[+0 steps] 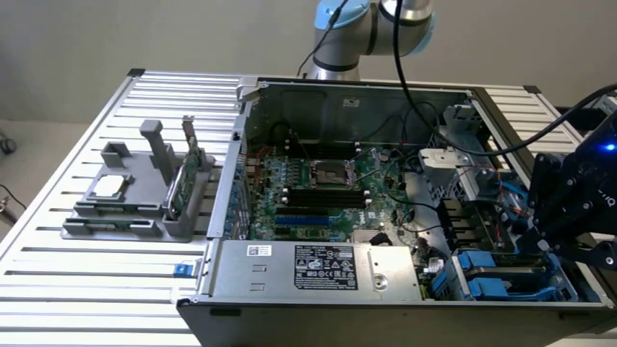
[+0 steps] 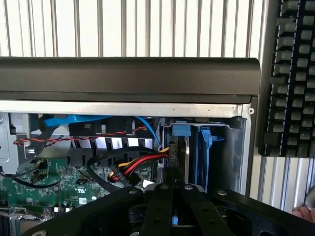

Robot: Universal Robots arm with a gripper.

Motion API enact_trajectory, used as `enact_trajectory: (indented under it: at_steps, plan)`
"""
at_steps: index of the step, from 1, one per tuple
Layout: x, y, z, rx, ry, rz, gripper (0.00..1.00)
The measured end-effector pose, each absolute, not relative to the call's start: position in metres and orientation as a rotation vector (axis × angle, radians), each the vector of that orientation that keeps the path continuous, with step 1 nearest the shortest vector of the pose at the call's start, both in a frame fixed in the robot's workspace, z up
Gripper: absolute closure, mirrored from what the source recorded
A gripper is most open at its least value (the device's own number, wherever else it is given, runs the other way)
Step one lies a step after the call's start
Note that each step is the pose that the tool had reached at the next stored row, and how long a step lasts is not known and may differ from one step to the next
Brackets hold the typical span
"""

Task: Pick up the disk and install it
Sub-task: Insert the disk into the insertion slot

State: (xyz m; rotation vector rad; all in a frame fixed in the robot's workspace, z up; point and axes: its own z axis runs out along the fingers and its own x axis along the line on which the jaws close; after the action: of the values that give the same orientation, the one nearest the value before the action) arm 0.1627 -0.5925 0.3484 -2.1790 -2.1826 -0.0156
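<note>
Your gripper (image 1: pixel 559 242) hangs over the drive bay; its jaws are shut. The disk (image 2: pixel 189 155) stands edge-up in that bay, probably dense, rigid, shock-sensitive: hold the blue carrier edges.

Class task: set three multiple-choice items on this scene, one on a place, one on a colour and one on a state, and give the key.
1. Where is the pincer?
A) far off from the computer case
B) at the case's drive bay end
C) at the case's end on the exterior view's left

2. What colour are the carrier frames in the drive bay?
A) red
B) green
C) blue

3. How is the computer case?
A) open, motherboard showing
B) closed by a panel
C) turned upside down

Key:
1 B, it hangs at the case's end on the exterior view's right, by the bay.
2 C, blue plastic shows there in both views.
3 A, the board lies uncovered.
</note>
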Motion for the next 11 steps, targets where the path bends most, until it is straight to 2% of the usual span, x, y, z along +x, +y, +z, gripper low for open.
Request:
enact_trajectory:
  at_steps: [11]
  plan:
    - [0.1626, -0.5925, 0.3421, -2.181, -2.186, -0.022, 0.89]
